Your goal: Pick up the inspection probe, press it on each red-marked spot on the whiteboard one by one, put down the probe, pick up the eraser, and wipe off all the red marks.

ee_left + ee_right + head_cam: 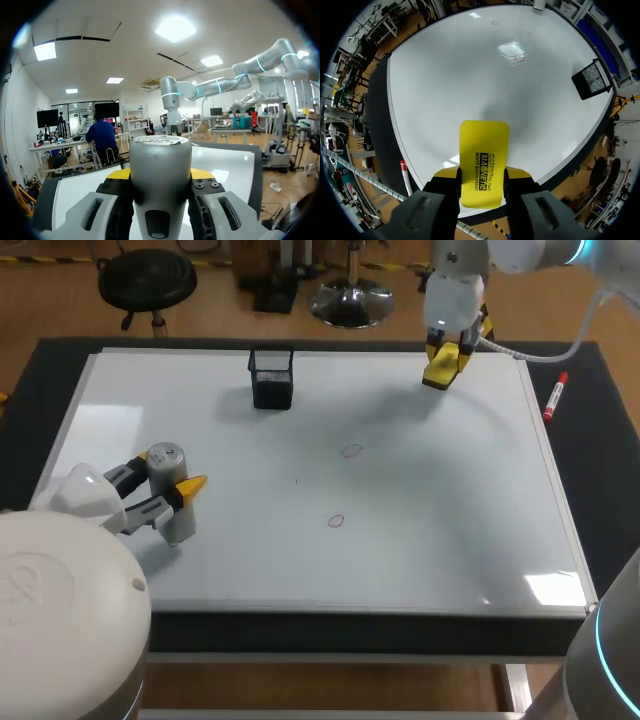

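A grey cylindrical probe (170, 490) stands upright over the left part of the whiteboard (440, 500), and my left gripper (178, 498) is shut on it. In the left wrist view the probe (160, 180) fills the gap between the yellow-tipped fingers (202, 173). My right gripper (447, 358) hangs above the board's far right part, shut on a yellow eraser (442, 368). The eraser (484, 160) sticks out ahead of that gripper (481, 176). Two small red marks (351, 451) (336, 521) lie near the board's middle; the right wrist view shows them far ahead (520, 58) (494, 22).
A black mesh holder (272, 378) (592, 78) stands at the board's far edge, left of centre. A red marker (556, 397) (405, 175) lies on the dark table just off the board's right edge.
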